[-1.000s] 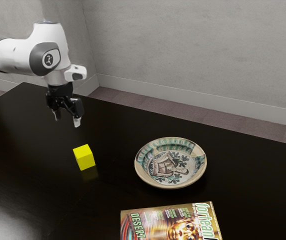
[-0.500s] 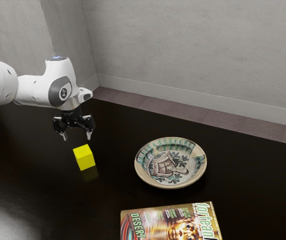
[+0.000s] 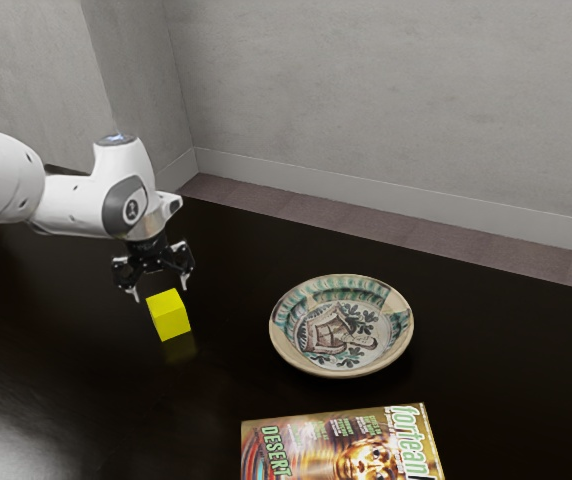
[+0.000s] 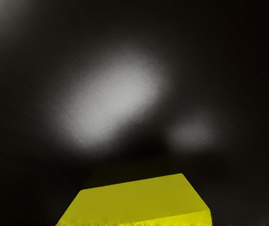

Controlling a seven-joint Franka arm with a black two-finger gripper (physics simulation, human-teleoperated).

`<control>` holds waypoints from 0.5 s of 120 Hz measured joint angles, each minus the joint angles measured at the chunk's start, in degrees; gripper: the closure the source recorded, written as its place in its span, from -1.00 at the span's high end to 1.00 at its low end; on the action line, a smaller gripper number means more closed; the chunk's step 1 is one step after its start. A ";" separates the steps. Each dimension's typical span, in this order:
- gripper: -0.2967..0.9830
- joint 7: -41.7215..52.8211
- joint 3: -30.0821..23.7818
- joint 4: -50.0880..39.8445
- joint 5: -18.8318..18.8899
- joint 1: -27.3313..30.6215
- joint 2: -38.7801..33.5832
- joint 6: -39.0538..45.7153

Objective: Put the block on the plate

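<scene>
Yellow block [image 3: 170, 316], shaped like a cube, resting on a glossy black worktop [image 3: 506, 370], left of centre in the exterior view. Its sides look nearly equal, so a long axis cannot be told apart. It sits slightly turned: the lower edge of its near face slants, rising toward the right of the frame. A faint yellow reflection lies just beneath it. In the wrist view the block is at the bottom of the frame, cut off by the lower edge; the far edge of its top face climbs gently from left to right, with a brighter strip of side face at the lower right.

The black gripper [image 3: 160, 292] is open, pointing down at the block, its two fingertips well spread, near the block's upper left and upper right corners in the exterior view. The white arm [image 3: 66, 205] reaches in from the left of the frame.

Right of centre is a round ceramic plate [image 3: 341, 335], painted with a figure and leaves inside a green and cream border. The block is apart from it, to its left. At the bottom of the frame lies a magazine [image 3: 341, 448] with "DESERT" on its cover.
</scene>
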 joint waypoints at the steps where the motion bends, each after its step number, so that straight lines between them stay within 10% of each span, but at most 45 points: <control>1: 0.54 -0.20 -0.07 0.00 0.00 0.01 0.02 0.02; 60: 0.42 -7.95 -2.08 -1.95 0.40 0.25 1.14 0.93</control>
